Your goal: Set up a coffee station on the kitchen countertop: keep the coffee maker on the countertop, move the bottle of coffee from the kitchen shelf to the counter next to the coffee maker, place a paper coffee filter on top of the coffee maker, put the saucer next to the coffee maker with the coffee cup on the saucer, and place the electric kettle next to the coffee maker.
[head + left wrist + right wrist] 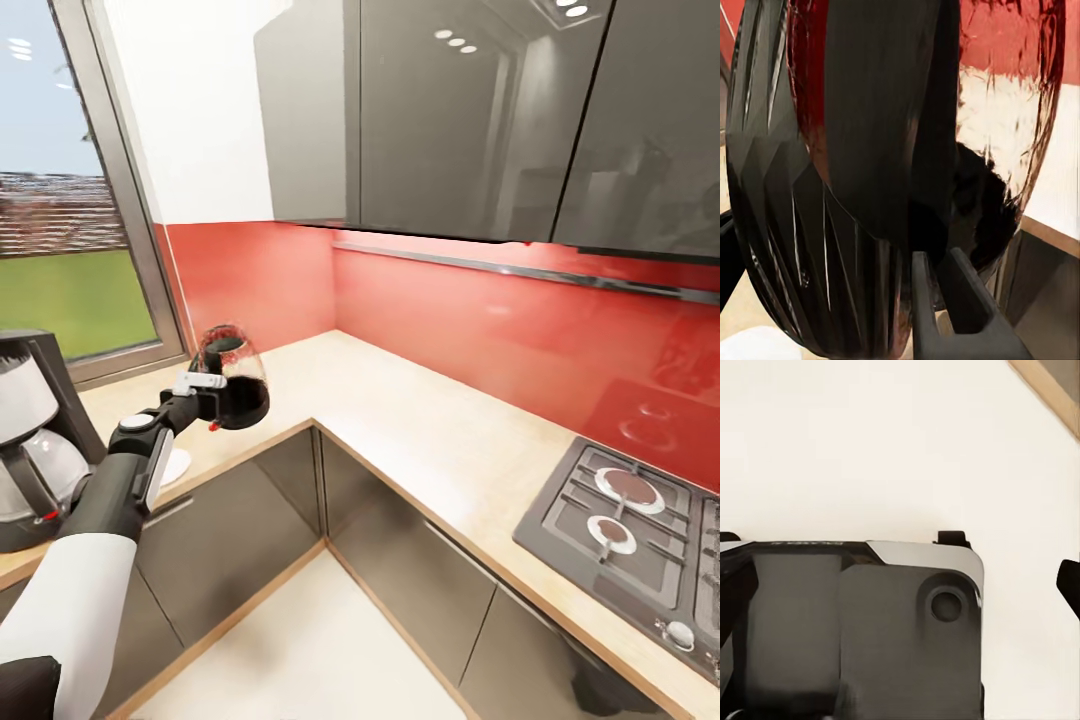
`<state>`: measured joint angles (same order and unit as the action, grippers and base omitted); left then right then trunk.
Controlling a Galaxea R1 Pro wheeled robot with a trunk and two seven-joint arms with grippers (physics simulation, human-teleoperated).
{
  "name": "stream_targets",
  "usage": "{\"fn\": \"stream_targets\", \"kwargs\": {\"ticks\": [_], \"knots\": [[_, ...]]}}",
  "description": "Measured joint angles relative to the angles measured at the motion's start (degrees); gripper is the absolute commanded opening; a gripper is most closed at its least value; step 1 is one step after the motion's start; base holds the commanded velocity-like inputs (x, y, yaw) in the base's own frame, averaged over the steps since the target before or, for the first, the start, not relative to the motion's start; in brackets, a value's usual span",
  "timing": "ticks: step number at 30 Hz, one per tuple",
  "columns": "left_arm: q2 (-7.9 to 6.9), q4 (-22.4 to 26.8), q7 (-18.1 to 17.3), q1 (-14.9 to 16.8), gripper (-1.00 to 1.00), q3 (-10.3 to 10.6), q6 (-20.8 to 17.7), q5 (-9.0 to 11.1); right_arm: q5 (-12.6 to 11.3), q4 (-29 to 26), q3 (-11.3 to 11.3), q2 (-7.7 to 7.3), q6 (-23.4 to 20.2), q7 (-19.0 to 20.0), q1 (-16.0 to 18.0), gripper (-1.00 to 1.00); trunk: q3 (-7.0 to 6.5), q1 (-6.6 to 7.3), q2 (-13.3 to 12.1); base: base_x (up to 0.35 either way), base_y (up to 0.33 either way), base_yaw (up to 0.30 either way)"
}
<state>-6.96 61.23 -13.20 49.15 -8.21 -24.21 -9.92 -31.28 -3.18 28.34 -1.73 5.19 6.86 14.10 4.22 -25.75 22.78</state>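
The electric kettle (234, 380), a glass body with dark top and bottom, hangs above the front edge of the beige countertop (400, 420), with my left gripper (213, 396) shut on its side. Close up in the left wrist view, the kettle (870, 172) looms large and one finger (961, 307) lies against it. The black coffee maker (35, 440) with its glass jug stands on the counter at far left. A white saucer (177, 465) lies beside it, partly hidden behind my left forearm. My right gripper (896, 577) hangs open over the pale floor, its dark fingertips (1069, 585) wide apart.
A gas hob (640, 530) is set into the counter at right. Glossy grey wall cabinets (460, 110) hang above the red backsplash. A window (60, 250) is at left. Grey base cabinets (250, 530) form an inner corner around the floor.
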Motion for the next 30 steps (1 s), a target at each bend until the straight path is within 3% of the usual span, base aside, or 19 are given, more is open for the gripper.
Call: {"fn": "stream_targets", "kwargs": {"ticks": [10,20,26,30], "knots": [[0.07,-0.3,6.2,-1.0,-1.00,0.0,0.1,0.1,0.1,-0.1,0.1,0.18,0.1,-0.1,0.0,1.00,0.00,0.00,0.0,-0.001,-0.005,0.001],[-0.10,-0.4,6.7,-1.0,-1.00,-0.1,1.4,-0.2,-0.1,-0.2,0.0,0.19,0.0,0.0,0.0,1.00,0.00,0.00,0.0,0.000,0.000,0.006],[-0.07,-0.4,10.2,-2.8,-1.00,0.1,2.9,0.0,-0.1,-0.1,0.0,0.19,0.0,0.0,0.0,1.00,0.00,0.00,0.0,0.000,0.000,0.206],[0.00,-0.4,11.2,-3.7,-1.00,0.2,5.9,0.2,-0.1,0.0,0.1,0.21,0.0,0.0,0.0,1.00,0.00,0.00,0.0,0.000,0.000,0.269]]}}
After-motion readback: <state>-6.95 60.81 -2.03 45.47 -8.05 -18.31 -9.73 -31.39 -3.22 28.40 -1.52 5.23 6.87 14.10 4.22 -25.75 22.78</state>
